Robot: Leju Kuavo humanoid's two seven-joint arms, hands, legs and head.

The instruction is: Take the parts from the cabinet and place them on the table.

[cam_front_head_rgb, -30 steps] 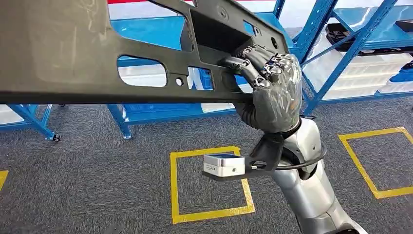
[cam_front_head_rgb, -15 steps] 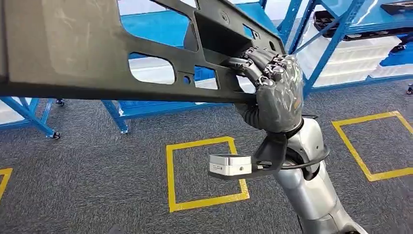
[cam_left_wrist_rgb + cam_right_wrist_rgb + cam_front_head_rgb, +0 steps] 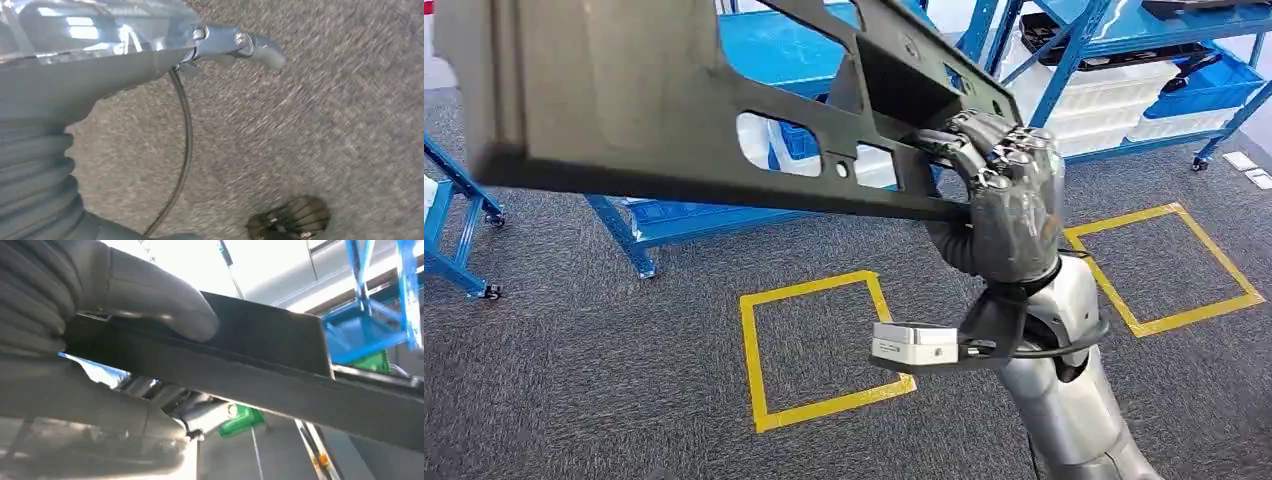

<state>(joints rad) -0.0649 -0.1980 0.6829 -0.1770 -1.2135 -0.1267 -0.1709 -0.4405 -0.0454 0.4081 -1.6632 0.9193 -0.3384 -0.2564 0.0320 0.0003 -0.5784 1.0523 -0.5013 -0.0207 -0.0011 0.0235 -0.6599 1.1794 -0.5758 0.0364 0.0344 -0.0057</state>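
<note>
Everything behind the robot has slid since a second ago: the yellow floor squares (image 3: 824, 345) and the blue shelving (image 3: 1064, 70) have drifted leftward across the head view, which reads as the robot turning with its load, while the grip itself looks unchanged.

Its right hand (image 3: 1009, 205) is closed on the long dark panel (image 3: 674, 110), fingers hooked through one of the cut-out windows near the panel's right end and the thumb (image 3: 155, 302) pressed flat against the face, as the right wrist view shows. The panel is up in the air, well clear of the grey carpet (image 3: 574, 380), stretching far out to the left of the hand and slightly tilted.

The left hand (image 3: 240, 45) hangs over the carpet; whether its fingers are curled or spread I cannot tell.

My guess is that the panel is a stiff moulded plastic part, light for its length but awkward: held at one end, its long free side will want to swing and droop as the robot turns. The rims of the cut-outs look like the sensible places to hold it, and a second hold further left would steady it before it goes down on the bench. The thin webs between the openings look like the weakest spots.
</note>
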